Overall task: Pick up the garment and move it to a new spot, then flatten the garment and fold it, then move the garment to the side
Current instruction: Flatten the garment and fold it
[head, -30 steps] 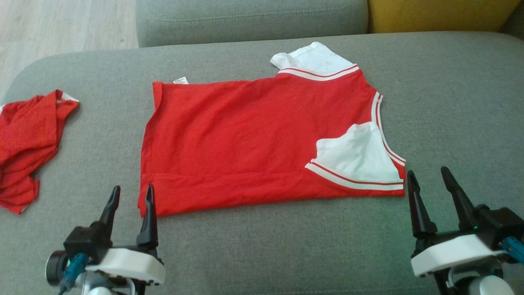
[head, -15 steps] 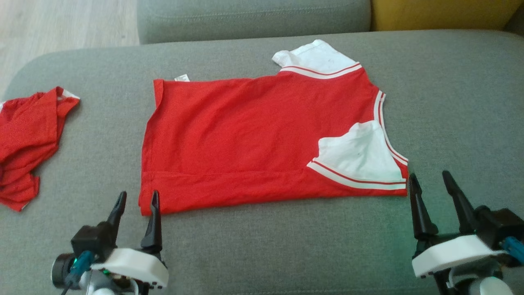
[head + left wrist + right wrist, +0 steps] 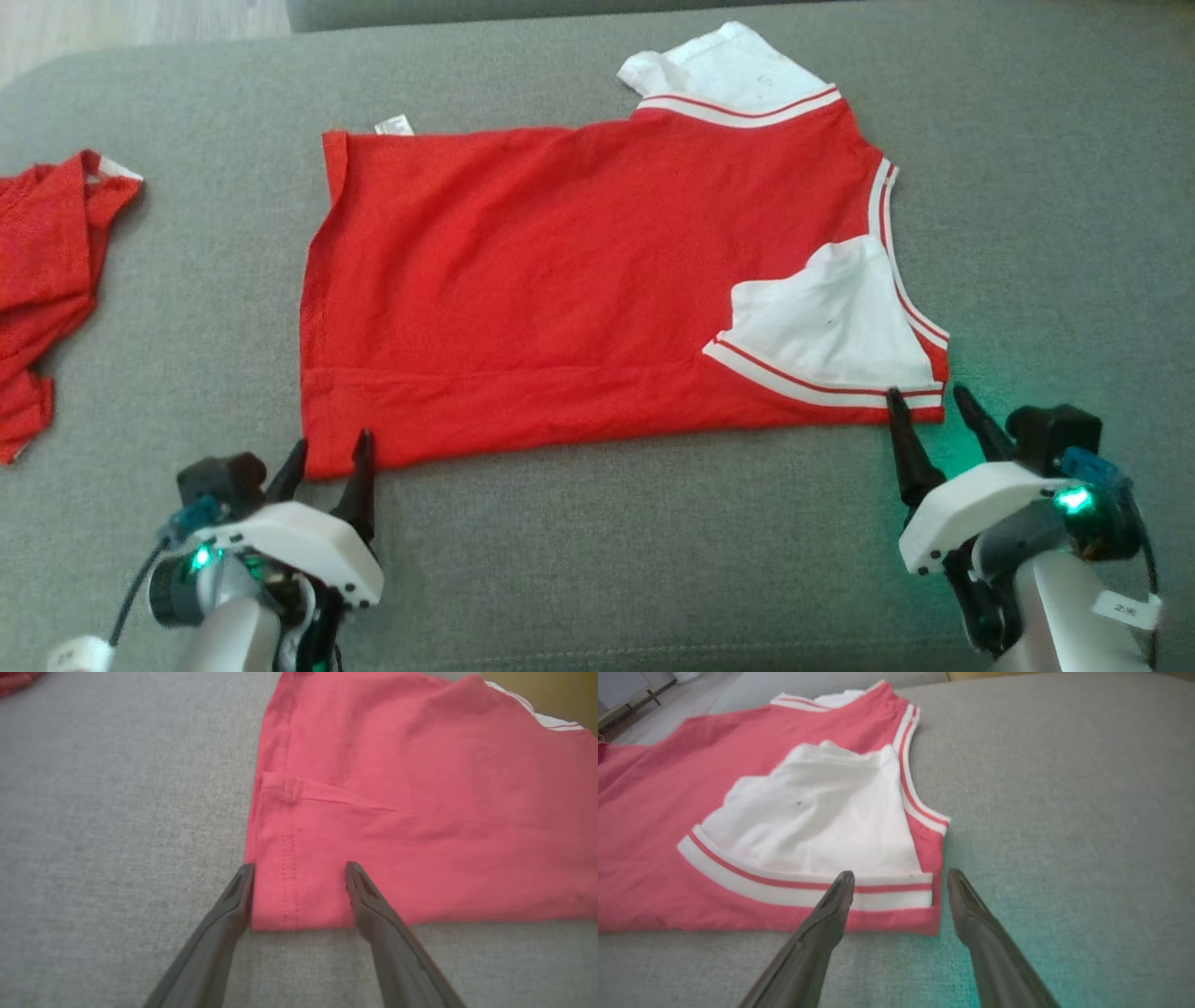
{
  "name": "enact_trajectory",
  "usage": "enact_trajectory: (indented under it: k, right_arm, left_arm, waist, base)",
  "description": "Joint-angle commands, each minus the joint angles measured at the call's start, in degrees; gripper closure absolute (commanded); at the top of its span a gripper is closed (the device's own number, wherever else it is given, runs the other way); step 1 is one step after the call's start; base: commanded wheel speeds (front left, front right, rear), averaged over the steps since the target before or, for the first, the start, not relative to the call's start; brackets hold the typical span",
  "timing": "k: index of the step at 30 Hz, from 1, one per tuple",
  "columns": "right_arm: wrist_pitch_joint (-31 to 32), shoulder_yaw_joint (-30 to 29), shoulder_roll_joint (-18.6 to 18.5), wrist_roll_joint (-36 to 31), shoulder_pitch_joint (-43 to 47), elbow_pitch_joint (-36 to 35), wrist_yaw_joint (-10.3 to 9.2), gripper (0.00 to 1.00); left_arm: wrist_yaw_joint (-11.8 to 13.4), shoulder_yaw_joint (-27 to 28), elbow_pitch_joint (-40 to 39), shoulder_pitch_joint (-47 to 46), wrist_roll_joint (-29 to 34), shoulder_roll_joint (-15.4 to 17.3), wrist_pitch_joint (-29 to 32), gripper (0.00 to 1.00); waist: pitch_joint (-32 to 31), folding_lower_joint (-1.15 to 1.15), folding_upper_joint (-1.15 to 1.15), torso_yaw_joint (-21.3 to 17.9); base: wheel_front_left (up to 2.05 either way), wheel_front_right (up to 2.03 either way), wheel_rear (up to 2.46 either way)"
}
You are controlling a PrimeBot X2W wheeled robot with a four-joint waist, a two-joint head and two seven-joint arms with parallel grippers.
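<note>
- At the near-left corner of the shirt (image 3: 541,299), the left gripper (image 3: 331,445) stands spread wide, with one finger beside the side edge and the other over the red cloth; it pinches nothing
- By the near-right corner, the right gripper (image 3: 927,397) is just as wide and empty: one finger is over the striped cuff, the other over the bare cushion (image 3: 607,560)
- Whether any fingertip presses the cloth, I cannot tell
- The shirt lies flat across the middle of the cushion, hem to the robot's left and neck to its right
- The near sleeve (image 3: 831,322) is turned in onto the red body, while the far sleeve (image 3: 728,70) sticks out past the far edge
- Progress, as I judge it: placing and flattening look done, and folding has barely begun, with one sleeve in
- Left to do: grip the near corners, fold the body over, then shift the shirt aside
- Count: two grippers, two white sleeves, one small label (image 3: 394,124) at the far hem corner
- Also one shirt in work and one crumpled red garment (image 3: 47,252) well apart at the left, so two garments on one cushion
</note>
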Motion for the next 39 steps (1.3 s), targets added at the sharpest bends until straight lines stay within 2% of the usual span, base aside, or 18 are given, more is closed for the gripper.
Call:
enact_trajectory:
  k: [1, 6, 7, 8, 9, 10, 15, 19, 28, 36, 37, 38, 39]
  right_arm:
    - [0.21, 1.13, -0.29, 0.22, -2.14, 0.9, 0.43, 0.0]
    - [0.83, 1.83, -0.12, 1.29, -3.76, 4.55, 0.43, 0.0]
    - [0.82, 2.0, -0.09, 1.64, -4.0, 5.09, 0.43, 0.0]
    - [0.89, 2.05, -0.05, 1.99, -4.15, 5.6, 0.43, 0.26]
    - [0.69, 1.93, -0.03, 2.19, -4.32, 5.9, 0.43, 0.56]
    - [0.22, 1.66, 0.0, 2.31, -4.45, 6.06, 0.43, 1.0]
    - [-0.81, 1.95, 0.09, 4.12, -4.29, 6.23, 0.43, 1.0]
    - [-1.48, 1.56, 0.12, 5.43, -1.6, 3.41, 0.43, 1.0]
    - [1.65, 0.82, 0.15, 6.2, 8.09, -6.6, 0.43, 1.0]
    - [5.34, 0.59, 0.15, 6.69, 15.9, -12.56, 0.43, 1.0]
    - [5.6, 0.72, 0.15, 6.73, 16.31, -12.97, 0.43, 1.0]
    - [5.83, 0.8, 0.15, 6.73, 16.63, -13.31, 0.43, 0.68]
    - [5.92, 0.92, 0.15, 6.6, 16.84, -13.68, 0.43, 0.04]
  left_arm:
    - [-0.84, 2.6, 0.7, -3.14, -1.19, 0.51, 0.53, 0.0]
    - [-2.17, 1.9, 3.18, -4.4, -2.16, 0.27, 2.52, 0.0]
    - [-2.6, 1.71, 3.37, -4.62, -2.31, 0.28, 2.67, 0.25]
    - [-2.95, 1.48, 3.55, -4.73, -2.39, 0.32, 2.88, 0.71]
    - [-3.15, 1.32, 3.68, -4.77, -2.48, 0.36, 3.1, 1.0]
    - [-3.24, 1.24, 3.63, -4.8, -2.49, 0.41, 3.04, 1.0]
    - [-3.1, 0.88, 1.71, -4.16, -1.95, 1.01, 1.66, 1.0]
    - [-1.8, 1.32, -3.22, -1.94, -1.46, 2.06, 0.35, 1.0]
    - [1.56, 2.68, -13.81, 6.23, -2.46, 4.4, 4.69, 1.0]
    - [4.74, 2.98, -19.66, 13.06, -3.08, 4.75, 7.97, 1.0]
    - [5.03, 2.92, -19.95, 13.51, -3.1, 4.69, 8.23, 0.4]
    - [5.26, 2.83, -20.19, 13.82, -3.06, 4.64, 8.37, 0.0]
    - [5.5, 2.72, -20.37, 14.05, -2.95, 4.62, 8.48, 0.0]
  waist:
    - [0.92, 0.0, 0.0, 0.04]
    - [1.81, 0.0, 0.0, 0.02]
    - [1.98, 0.0, 0.0, 0.02]
    - [2.12, 0.0, 0.0, 0.01]
    - [2.25, 0.0, 0.0, -0.01]
    - [2.36, 0.0, 0.0, -0.02]
    - [2.32, 0.0, 0.0, -0.04]
    - [1.31, 0.0, 0.0, 0.45]
    - [-1.1, 0.0, 0.0, -0.01]
    - [-2.62, 0.0, 0.0, -0.55]
    - [-2.74, 0.0, 0.0, -0.55]
    - [-2.86, 0.0, 0.0, -0.54]
    - [-3.0, 0.0, 0.0, -0.5]
  base:
    - [0.0, 0.0, 0.0]
    - [0.0, 0.0, 0.0]
    - [0.0, 0.0, 0.0]
    - [0.0, 0.0, 0.0]
    - [0.0, 0.0, 0.0]
    - [0.0, 0.0, 0.0]
    - [0.0, 0.0, 0.0]
    - [0.0, 0.0, 0.0]
    - [0.0, 0.0, 0.0]
    - [0.0, 0.0, 0.0]
    - [0.0, 0.0, 0.0]
    - [0.0, 0.0, 0.0]
    - [0.0, 0.0, 0.0]
